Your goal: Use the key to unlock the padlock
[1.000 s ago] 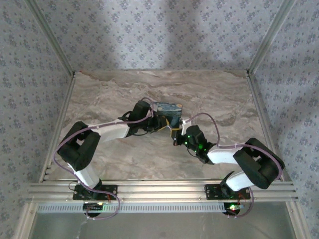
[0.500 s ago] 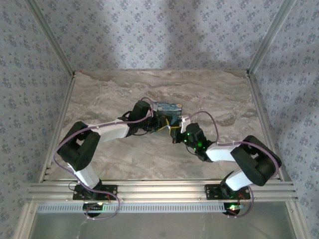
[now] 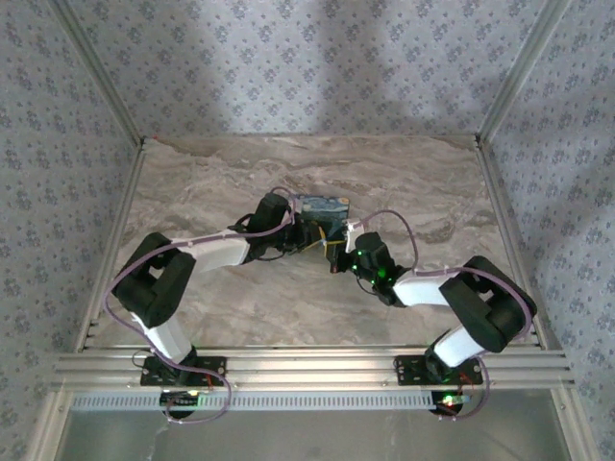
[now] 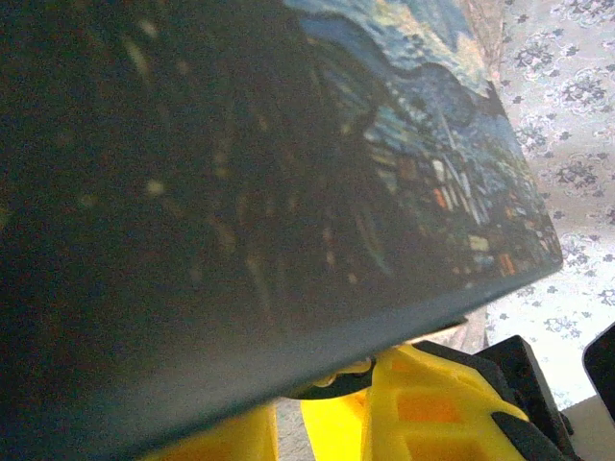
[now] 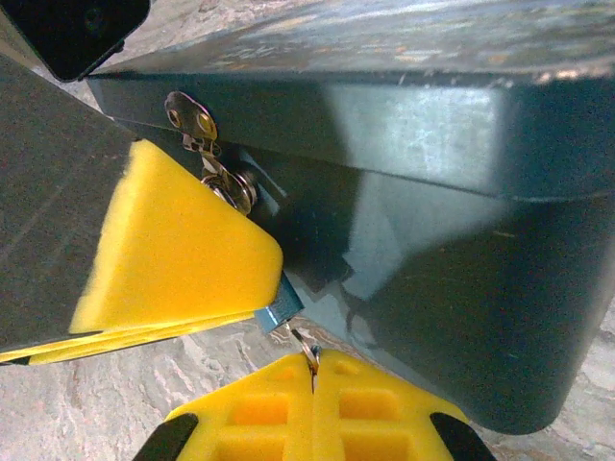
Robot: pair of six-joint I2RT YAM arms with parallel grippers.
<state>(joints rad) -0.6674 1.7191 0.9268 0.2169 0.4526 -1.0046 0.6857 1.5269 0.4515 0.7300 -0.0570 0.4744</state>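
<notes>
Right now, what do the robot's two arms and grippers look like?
The left arm and right arm have white links and black joints, each trailed by a lilac cable. The right wrist shows green lights. The fingers are bright yellow with recessed pockets.

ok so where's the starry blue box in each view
top external: the box sits dead centre, small.
left wrist: the box fills the upper left, very close.
right wrist: the box spans the top and right side.
shared landmark: the left hand's yellow fingers against the box, in both wrist views.
</notes>
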